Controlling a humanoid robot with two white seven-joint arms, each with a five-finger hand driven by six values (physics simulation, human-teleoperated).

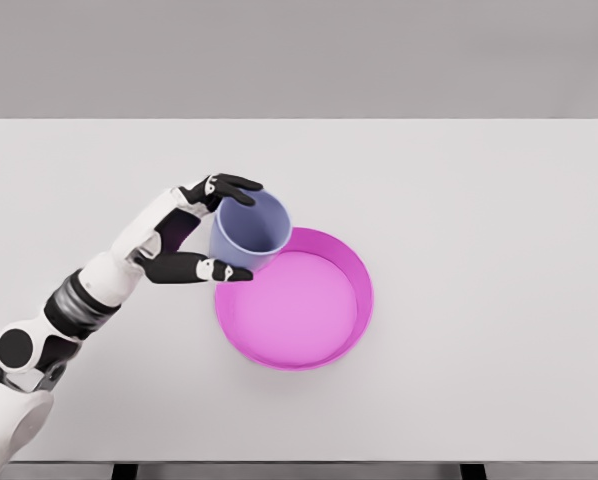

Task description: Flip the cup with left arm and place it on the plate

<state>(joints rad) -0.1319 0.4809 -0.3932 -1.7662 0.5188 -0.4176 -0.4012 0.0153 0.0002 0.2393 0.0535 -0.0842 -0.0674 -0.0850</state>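
Observation:
A pale blue cup (249,230) is held with its open mouth facing up and toward the right, at the upper left rim of the pink plate (351,315). My left hand (231,228) is shut on the cup from its left side, fingers (234,186) over the far rim and thumb (219,270) along the near side. The cup's base is hidden behind the hand and the cup's wall. The plate is a round magenta dish with a raised wall, sitting at the middle of the white table (479,200). The right arm does not show.
My left forearm (89,295) runs from the lower left corner up to the hand. The table's front edge (299,462) lies along the bottom of the picture, its far edge near the grey wall.

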